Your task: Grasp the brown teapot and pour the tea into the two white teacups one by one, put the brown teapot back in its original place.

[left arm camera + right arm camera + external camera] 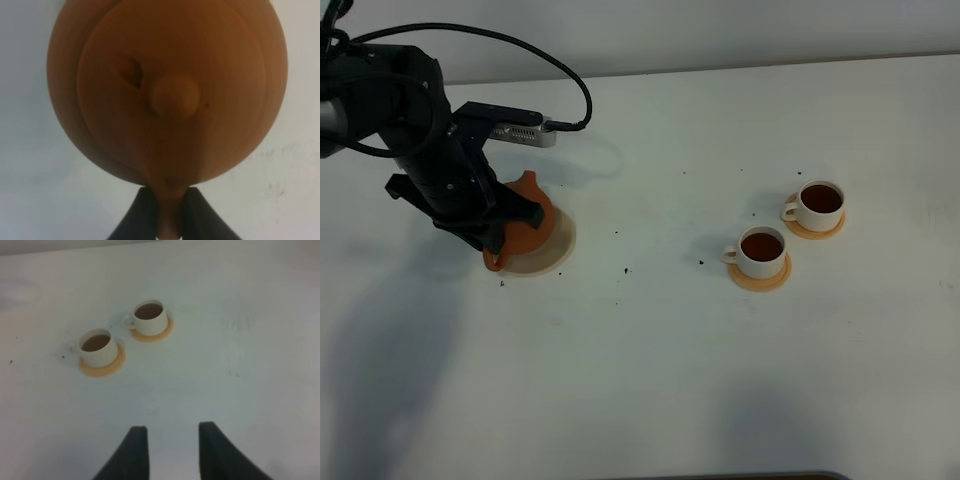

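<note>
The brown teapot [530, 215] is over the cream saucer [558, 250], its original place, at the left of the table; I cannot tell whether it rests on it. My left gripper [498, 240] is shut on the teapot's loop handle. In the left wrist view the teapot [170, 90] fills the frame, with the left gripper [168, 212] pinching the handle. The two white teacups [761, 250] [818, 203] stand on orange coasters at the right, both holding dark tea. My right gripper [172, 440] is open and empty, short of the teacups [97, 346] [149, 316].
A black cable [570, 70] loops from the left arm to its wrist camera [520, 130] behind the teapot. Small dark specks [620, 268] dot the white table [650, 370] between teapot and cups.
</note>
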### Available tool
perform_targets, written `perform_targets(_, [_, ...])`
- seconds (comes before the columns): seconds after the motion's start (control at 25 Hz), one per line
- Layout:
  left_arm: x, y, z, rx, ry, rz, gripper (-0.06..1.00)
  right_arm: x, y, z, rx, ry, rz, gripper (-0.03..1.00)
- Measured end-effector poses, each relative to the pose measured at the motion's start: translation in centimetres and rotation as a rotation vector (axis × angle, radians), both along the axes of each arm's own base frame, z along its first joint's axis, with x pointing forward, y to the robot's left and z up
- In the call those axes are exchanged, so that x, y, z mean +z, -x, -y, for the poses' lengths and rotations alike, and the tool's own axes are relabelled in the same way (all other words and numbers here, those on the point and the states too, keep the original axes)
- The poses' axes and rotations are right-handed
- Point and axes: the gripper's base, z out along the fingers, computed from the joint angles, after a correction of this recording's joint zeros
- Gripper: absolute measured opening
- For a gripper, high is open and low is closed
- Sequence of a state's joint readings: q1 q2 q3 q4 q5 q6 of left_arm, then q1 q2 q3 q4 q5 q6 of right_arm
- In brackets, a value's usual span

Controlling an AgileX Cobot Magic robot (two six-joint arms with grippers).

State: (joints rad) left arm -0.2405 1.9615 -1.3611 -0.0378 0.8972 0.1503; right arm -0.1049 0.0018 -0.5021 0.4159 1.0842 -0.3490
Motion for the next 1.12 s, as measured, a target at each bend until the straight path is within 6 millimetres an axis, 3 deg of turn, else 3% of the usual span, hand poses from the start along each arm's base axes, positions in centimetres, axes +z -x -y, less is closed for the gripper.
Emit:
perform_targets(0.28, [-1.2,-0.6,0.3,-0.013,0.007,0.017,0.11,0.0,0.0,0.0,0.000,0.000,0.000,0.24])
perform_targets(1.12, [-1.9,-0.5,0.5,-0.044,0.028,-0.018,0.11,0.0,0.0,0.0,0.000,0.000,0.000,0.24])
